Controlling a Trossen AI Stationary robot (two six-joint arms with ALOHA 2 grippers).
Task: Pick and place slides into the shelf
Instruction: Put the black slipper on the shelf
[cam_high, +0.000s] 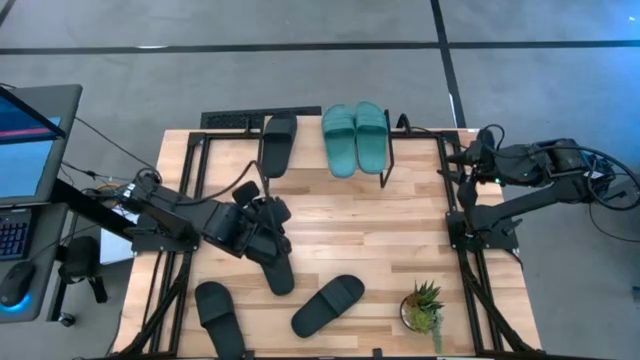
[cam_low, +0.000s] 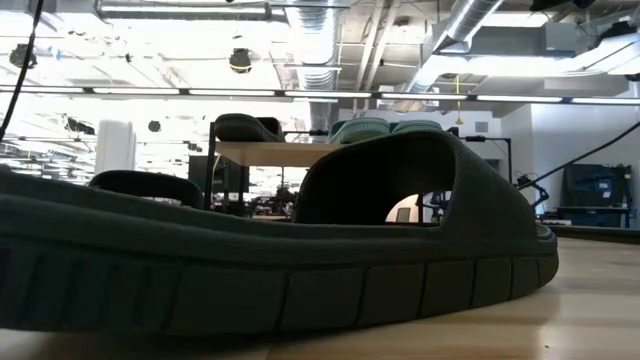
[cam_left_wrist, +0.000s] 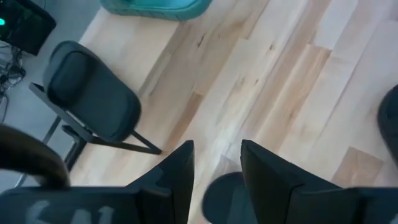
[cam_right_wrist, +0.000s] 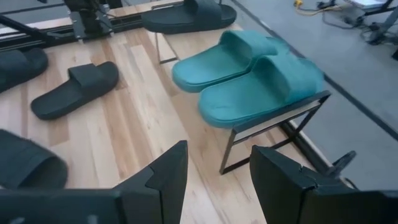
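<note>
The left gripper (cam_high: 262, 222) hung well above the middle of the worktop (cam_high: 400, 230), jaws parted, over a black slide (cam_high: 276, 266) lying flat on the boards; in the left wrist view that slide's rounded end (cam_left_wrist: 225, 198) sat just below the gap between the fingers (cam_left_wrist: 177, 171), not clamped. Two teal slides (cam_high: 355, 136) sat side by side on the shelf (cam_high: 388, 160) at the far edge, with one black slide (cam_high: 278, 142) lying beside them at the shelf's left end. Two more black slides lay on the near worktop, one (cam_high: 328, 304) toward the middle beside a small potted plant (cam_high: 424, 306), one (cam_high: 216, 310) near the left corner. The right gripper (cam_right_wrist: 217, 165) waited by the far right corner, jaws part open and empty, looking across at the teal pair (cam_right_wrist: 249, 74).
</note>
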